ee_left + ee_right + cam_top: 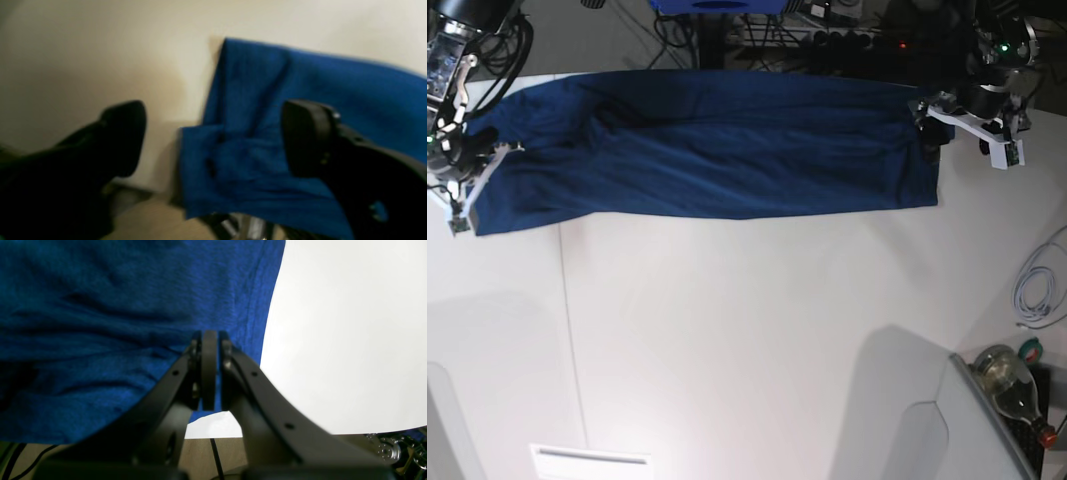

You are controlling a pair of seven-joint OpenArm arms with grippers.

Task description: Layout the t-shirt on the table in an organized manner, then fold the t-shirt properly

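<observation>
Across the far edge of the white table, from ten o'clock to two o'clock in the base view, the navy t-shirt lies stretched in a long band. The left gripper hangs with jaws spread wide and empty over the shirt's corner at two o'clock, while the right gripper is pinched onto the hem at nine o'clock. To lay it out well, both ends likely need an even pull toward six o'clock, so creases flatten before any fold.

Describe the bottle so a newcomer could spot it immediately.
Start at the big white table and follow its near edge to the base view's bottom right corner. Just off the tabletop lies a clear glass bottle with a red cap, beside coiled white cable.
</observation>
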